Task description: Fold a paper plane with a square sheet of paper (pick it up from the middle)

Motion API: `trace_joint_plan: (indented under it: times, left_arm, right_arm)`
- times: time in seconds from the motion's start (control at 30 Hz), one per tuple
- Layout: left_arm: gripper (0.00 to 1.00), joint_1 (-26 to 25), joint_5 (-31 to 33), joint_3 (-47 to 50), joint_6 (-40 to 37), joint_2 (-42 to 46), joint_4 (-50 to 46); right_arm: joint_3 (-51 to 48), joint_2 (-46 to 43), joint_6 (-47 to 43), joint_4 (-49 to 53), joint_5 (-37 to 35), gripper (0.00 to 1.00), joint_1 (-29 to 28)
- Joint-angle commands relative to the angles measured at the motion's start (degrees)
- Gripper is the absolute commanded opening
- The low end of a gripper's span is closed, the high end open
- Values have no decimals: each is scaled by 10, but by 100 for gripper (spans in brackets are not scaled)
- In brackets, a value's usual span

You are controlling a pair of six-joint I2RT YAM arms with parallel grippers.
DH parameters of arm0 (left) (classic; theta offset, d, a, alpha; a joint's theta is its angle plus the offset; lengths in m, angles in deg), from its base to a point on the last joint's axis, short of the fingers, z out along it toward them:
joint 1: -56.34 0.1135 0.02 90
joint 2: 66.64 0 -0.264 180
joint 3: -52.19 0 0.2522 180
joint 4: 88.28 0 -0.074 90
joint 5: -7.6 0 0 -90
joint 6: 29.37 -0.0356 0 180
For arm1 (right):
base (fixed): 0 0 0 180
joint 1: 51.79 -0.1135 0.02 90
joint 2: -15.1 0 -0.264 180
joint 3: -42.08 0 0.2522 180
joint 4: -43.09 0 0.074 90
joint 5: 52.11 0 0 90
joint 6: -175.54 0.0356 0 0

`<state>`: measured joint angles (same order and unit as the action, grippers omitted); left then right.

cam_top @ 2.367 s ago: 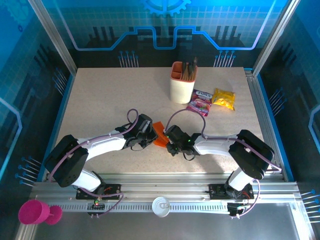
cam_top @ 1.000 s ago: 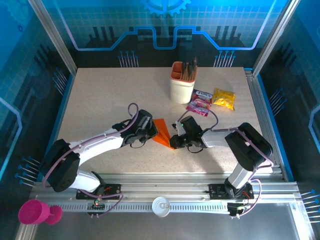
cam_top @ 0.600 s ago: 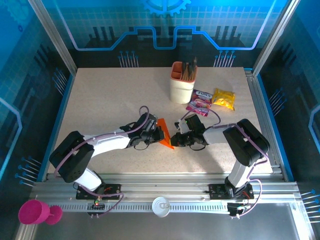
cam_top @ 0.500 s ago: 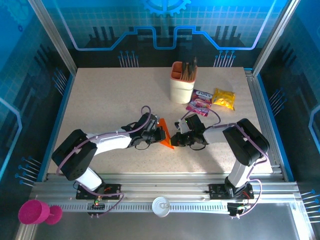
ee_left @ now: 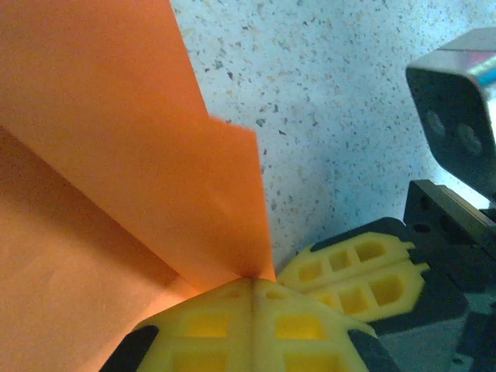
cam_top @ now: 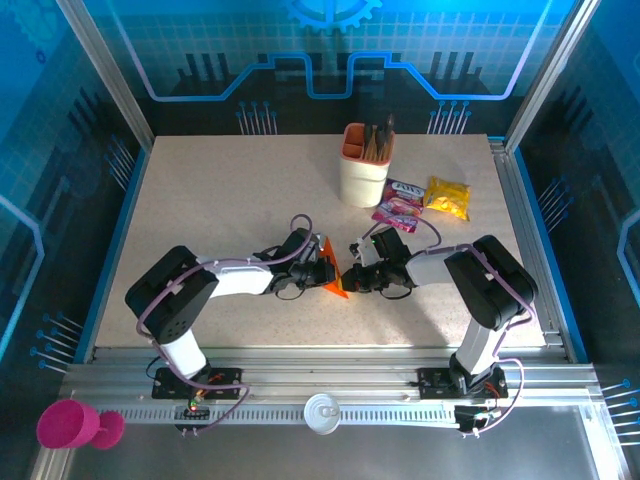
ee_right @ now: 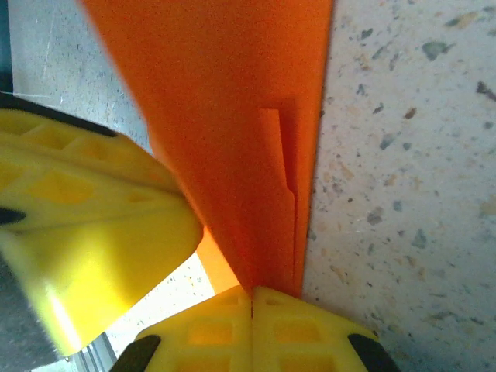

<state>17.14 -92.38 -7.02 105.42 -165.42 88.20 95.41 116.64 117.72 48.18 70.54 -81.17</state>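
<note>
I have both arms meeting at the middle of the table (cam_top: 200,200). My left gripper (ee_left: 252,283) is clamped tight on the square sheet of paper (cam_top: 332,279), which is folded into a narrow orange wedge with layered edges. My right gripper (ee_right: 252,293) is pinched onto the same sheet from the opposite side, its yellow fingertips just beside the left one's. The pen cup (cam_top: 364,165) and snack packets (cam_top: 425,200) sit well apart, farther back

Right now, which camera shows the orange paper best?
Left wrist: the orange paper looms large, its folded layers and pointed flap clear. Right wrist shows a narrow folded strip; top external, a small sliver.
</note>
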Motion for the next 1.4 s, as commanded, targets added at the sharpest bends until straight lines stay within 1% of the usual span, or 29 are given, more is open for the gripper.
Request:
trace_joint_plan:
  times: [0.0, 0.23, 0.5, 0.77, 1.37]
  left_arm:
    - [0, 8, -12, -27, -12, -15, 32]
    - [0, 12, -16, -31, -5, -21, 48]
    - [0, 32, -13, -28, 0, -43, 60]
    - [0, 53, -8, -44, -12, -59, 51]
    - [0, 74, 2, -89, -37, -104, 32]
  right_arm:
    - [-32, 63, -7, 97, -73, 0, -4]
    - [-31, 70, -8, 94, -74, 0, -3]
    - [-30, 75, -8, 93, -72, 0, -2]
    - [-28, 76, -11, 96, -69, 0, -1]
    - [-27, 75, -12, 95, -67, 0, -1]
